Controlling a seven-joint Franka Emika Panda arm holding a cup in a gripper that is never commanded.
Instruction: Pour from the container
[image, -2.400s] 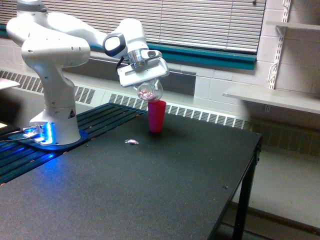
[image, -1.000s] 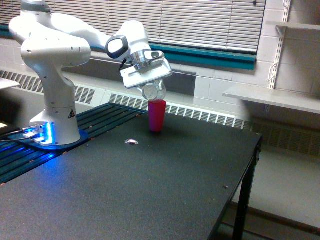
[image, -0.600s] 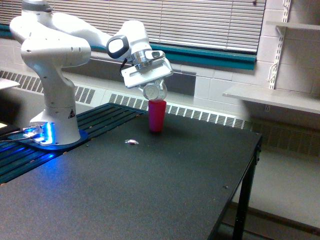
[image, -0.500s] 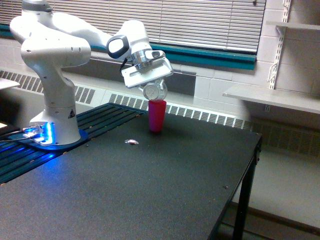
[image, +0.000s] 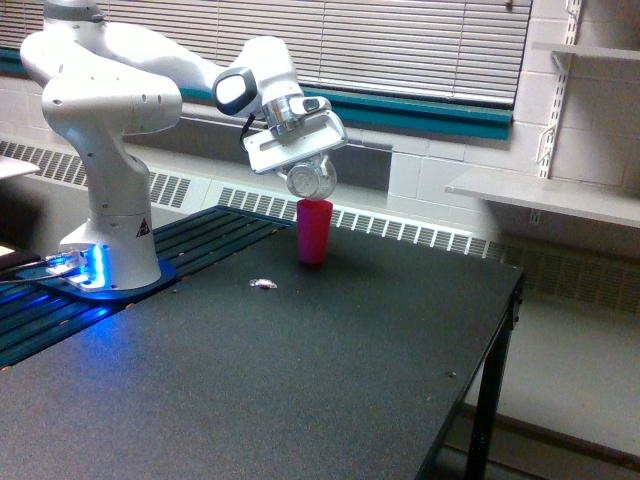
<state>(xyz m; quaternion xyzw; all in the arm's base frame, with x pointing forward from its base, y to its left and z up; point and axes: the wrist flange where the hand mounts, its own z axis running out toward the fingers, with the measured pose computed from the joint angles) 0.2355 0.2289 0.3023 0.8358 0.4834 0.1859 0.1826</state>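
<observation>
Fingers (image: 307, 170) clamped on the container (image: 310, 181), tipped just above the pink tumbler (image: 313, 231) on the bench (image: 330, 370). I'd keep its mouth over the rim, tilting slowly.

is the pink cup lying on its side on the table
No, the pink cup stands upright on the table, right below the clear container.

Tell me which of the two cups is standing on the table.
The opaque pink cup stands upright on the black table. The clear cup is tipped over above it, held in the gripper.
</observation>
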